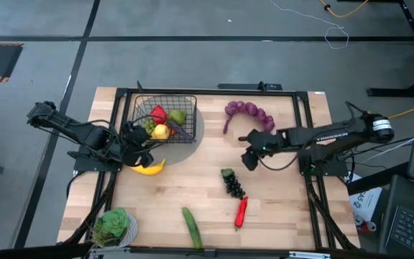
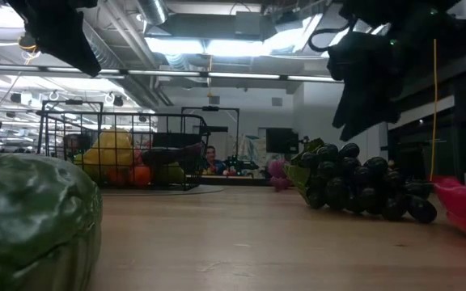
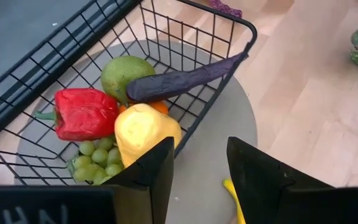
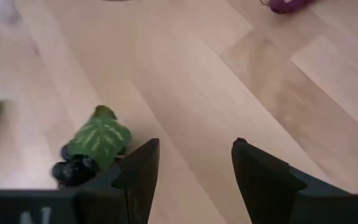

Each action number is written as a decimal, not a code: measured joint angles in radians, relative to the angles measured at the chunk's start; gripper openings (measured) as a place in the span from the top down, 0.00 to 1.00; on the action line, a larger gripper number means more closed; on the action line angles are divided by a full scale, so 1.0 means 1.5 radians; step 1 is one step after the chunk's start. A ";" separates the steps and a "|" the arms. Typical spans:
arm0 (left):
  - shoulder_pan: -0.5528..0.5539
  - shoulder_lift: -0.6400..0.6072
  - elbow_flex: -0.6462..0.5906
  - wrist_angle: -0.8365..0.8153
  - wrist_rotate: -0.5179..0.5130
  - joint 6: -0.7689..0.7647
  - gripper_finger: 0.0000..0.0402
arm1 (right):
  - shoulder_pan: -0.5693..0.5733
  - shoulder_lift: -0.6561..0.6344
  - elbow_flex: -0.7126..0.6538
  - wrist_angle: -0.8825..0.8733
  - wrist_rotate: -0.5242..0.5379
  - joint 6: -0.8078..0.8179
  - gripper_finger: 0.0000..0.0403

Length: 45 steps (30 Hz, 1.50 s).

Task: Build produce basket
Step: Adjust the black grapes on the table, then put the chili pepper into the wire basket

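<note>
The black wire basket (image 1: 165, 119) stands on a round grey mat (image 1: 192, 133) at the far left. It holds a red pepper (image 3: 86, 113), a green fruit (image 3: 126, 74), a yellow pepper, green grapes (image 3: 98, 158) and an eggplant (image 3: 185, 78) whose end rests on the rim. The banana (image 1: 149, 169) lies on the table just near of the basket. My left gripper (image 1: 139, 155) is open and empty above the banana, beside the basket's near corner. My right gripper (image 1: 250, 160) is open and empty above the table, just far of the dark grapes (image 1: 232, 183).
A purple bunch (image 1: 249, 114) lies at the far middle. A red chili (image 1: 241, 212) and a cucumber (image 1: 191, 226) lie near the front edge. A green leafy vegetable on a plate (image 1: 113, 226) sits at the front left corner. Bare wood lies at the table's middle.
</note>
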 joint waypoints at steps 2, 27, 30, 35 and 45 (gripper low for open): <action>0.000 0.000 0.000 0.000 -0.009 0.000 0.64 | 0.025 0.001 -0.002 -0.001 0.033 0.004 0.50; 0.000 0.000 0.000 0.001 -0.027 -0.002 0.65 | 0.149 0.260 0.113 0.063 0.043 -0.107 0.50; 0.000 0.000 0.000 0.000 -0.027 -0.001 0.65 | 0.114 0.308 0.145 0.060 0.057 -0.106 0.50; 0.000 0.000 0.000 0.000 -0.027 -0.001 0.65 | 0.044 0.344 0.203 0.050 0.142 -0.174 0.50; 0.000 0.000 0.000 0.000 -0.027 0.000 0.65 | -0.048 0.324 0.373 -0.137 0.170 -0.295 0.50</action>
